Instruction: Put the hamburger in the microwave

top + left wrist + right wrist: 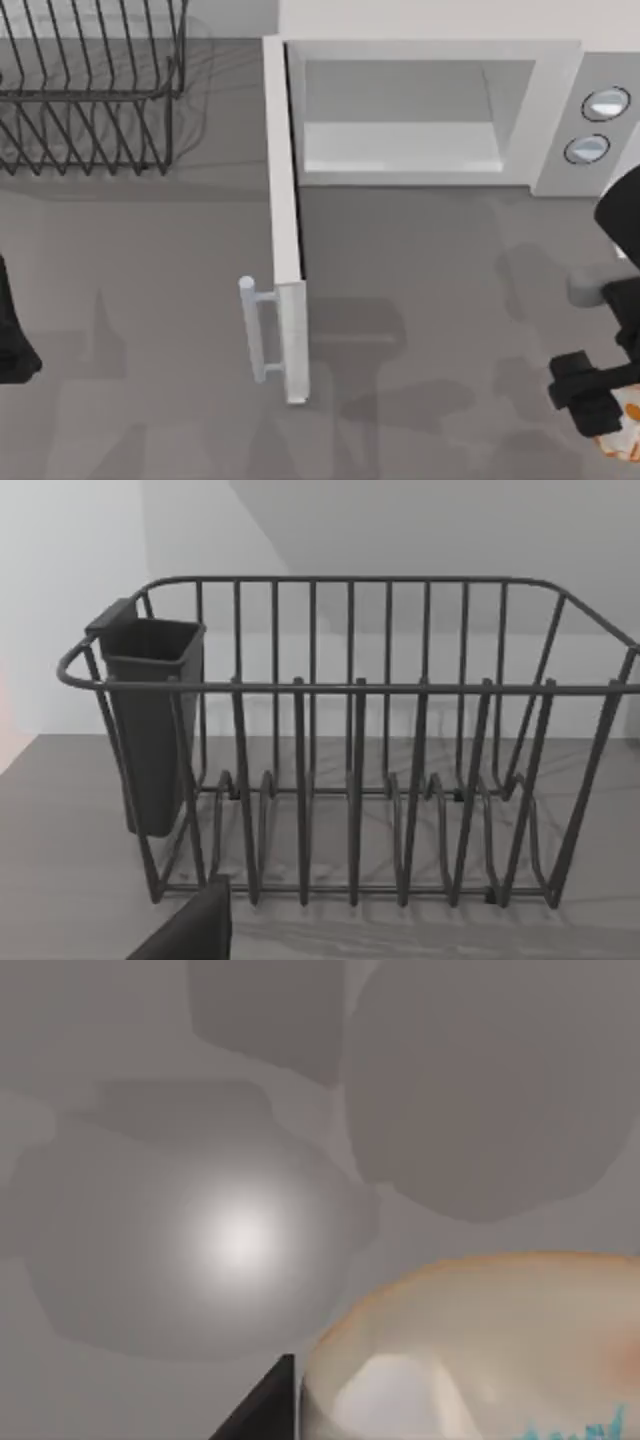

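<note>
The hamburger (622, 428), a cream-tan lump with orange patches, is at the table's front right corner, partly under my right gripper (590, 395), which is shut on it. In the right wrist view the hamburger (480, 1350) sits close up beside one dark finger (268, 1408), with grey table beyond. The microwave (560, 70) stands at the back, centre to right. Its door (285, 220) is swung wide open toward the front and its white cavity (400, 140) holds nothing. My left arm (12, 340) is parked at the left edge.
A black wire rack (90, 90) stands at the back left; the left wrist view shows the rack (350, 780) with a dark cup (150, 730) hung on one end. The door's silver bar handle (255, 330) juts out mid-table. Two round knobs (595, 125) sit right of the cavity.
</note>
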`<state>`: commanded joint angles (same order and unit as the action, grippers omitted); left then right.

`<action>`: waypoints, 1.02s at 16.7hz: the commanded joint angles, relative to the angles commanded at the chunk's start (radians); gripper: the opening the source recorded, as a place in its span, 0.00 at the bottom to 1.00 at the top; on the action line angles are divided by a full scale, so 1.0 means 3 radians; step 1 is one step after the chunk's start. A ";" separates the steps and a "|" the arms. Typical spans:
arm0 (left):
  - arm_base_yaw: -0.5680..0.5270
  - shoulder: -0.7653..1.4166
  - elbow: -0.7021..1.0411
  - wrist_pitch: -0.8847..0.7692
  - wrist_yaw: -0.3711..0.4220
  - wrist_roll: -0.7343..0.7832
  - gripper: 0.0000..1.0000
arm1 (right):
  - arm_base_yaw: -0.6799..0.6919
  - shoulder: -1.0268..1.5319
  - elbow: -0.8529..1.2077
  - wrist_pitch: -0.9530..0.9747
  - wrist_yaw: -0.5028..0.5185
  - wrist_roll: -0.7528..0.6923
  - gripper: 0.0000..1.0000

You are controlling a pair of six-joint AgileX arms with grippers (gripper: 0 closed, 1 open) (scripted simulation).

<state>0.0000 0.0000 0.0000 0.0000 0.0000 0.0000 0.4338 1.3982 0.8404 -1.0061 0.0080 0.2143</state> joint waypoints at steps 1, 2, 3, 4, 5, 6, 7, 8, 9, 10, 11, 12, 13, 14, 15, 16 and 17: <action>0.0000 0.0000 0.0000 0.0000 0.0000 0.0000 1.00 | -0.0002 -0.0062 0.0094 -0.0151 -0.0001 -0.0004 0.00; 0.0000 0.0000 0.0000 0.0000 0.0000 0.0000 1.00 | -0.0004 -0.0120 0.0174 -0.0268 -0.0001 -0.0008 0.00; 0.0000 0.0000 0.0000 0.0000 0.0000 0.0000 1.00 | -0.0007 -0.0170 0.0232 -0.0348 -0.0002 -0.0012 0.00; 0.0000 0.0000 0.0000 0.0000 0.0000 0.0000 1.00 | -0.0010 -0.0204 0.0267 -0.0393 -0.0002 -0.0015 0.00; 0.0000 0.0000 0.0000 0.0000 0.0000 0.0000 1.00 | -0.0011 -0.0213 0.0275 -0.0404 -0.0002 -0.0016 0.00; 0.0000 0.0000 0.0000 0.0000 0.0000 0.0000 1.00 | -0.0011 -0.0213 0.0275 -0.0404 -0.0002 -0.0016 0.00; 0.0000 0.0000 0.0000 0.0000 0.0000 0.0000 1.00 | -0.0011 -0.0213 0.0275 -0.0404 -0.0002 -0.0016 0.00; 0.0000 0.0000 0.0000 0.0000 0.0000 0.0000 1.00 | -0.0004 -0.0199 0.0265 -0.0394 -0.0004 -0.0009 0.00; 0.0000 0.0000 0.0000 0.0000 0.0000 0.0000 1.00 | -0.0004 -0.0198 0.0266 -0.0393 -0.0003 -0.0009 0.00; 0.0000 0.0000 0.0000 0.0000 0.0000 0.0000 1.00 | 0.0002 -0.0175 0.0280 -0.0360 0.0009 -0.0009 0.00; 0.0000 0.0000 0.0000 0.0000 0.0000 0.0000 1.00 | 0.0012 -0.0128 0.0308 -0.0293 0.0034 -0.0009 0.00; 0.0000 0.0000 0.0000 0.0000 0.0000 0.0000 1.00 | 0.0027 -0.0057 0.0348 -0.0191 0.0071 -0.0008 0.00; 0.0000 0.0000 0.0000 0.0000 0.0000 0.0000 1.00 | 0.0045 0.0039 0.0398 -0.0056 0.0120 -0.0006 0.00; 0.0000 0.0000 0.0000 0.0000 0.0000 0.0000 1.00 | 0.0065 0.0159 0.0454 0.0114 0.0179 -0.0003 0.00; 0.0000 0.0000 0.0000 0.0000 0.0000 0.0000 1.00 | 0.0087 0.0299 0.0513 0.0316 0.0246 -0.0001 0.00; 0.0000 0.0000 0.0000 0.0000 0.0000 0.0000 1.00 | 0.0109 0.0455 0.0572 0.0545 0.0321 0.0001 0.00; 0.0000 0.0000 0.0000 0.0000 0.0000 0.0000 1.00 | 0.0131 0.0624 0.0633 0.0799 0.0402 0.0003 0.00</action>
<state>0.0000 0.0000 0.0000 0.0000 0.0000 0.0000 0.4729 1.5852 1.0302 -0.7663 0.1285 0.2150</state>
